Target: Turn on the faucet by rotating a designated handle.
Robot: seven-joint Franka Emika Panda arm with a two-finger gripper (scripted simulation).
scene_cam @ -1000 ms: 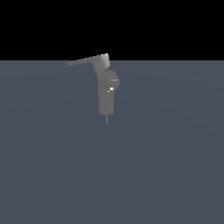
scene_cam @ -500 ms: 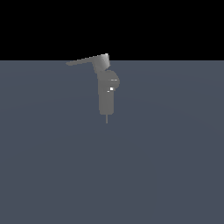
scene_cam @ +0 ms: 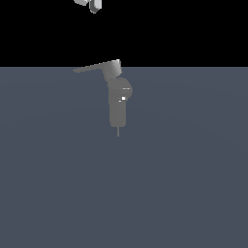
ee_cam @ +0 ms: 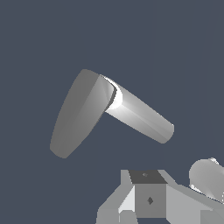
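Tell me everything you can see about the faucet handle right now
The handle is a long, thin, flat lever in matte grey, with no markings. It juts sideways toward the exterior view's left from a boxy grey block that tops the faucet, tilting slightly down toward its free end. In the wrist view it shows as a broad, rounded paddle. Nothing touches it; the gripper is well above it, at the frame's top edge.

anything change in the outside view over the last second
A bit of the white robot arm has come into sight at the top edge, above the faucet; it was not visible before. It touches nothing. The faucet and its handle have not moved, and the handle still points to the exterior view's left.
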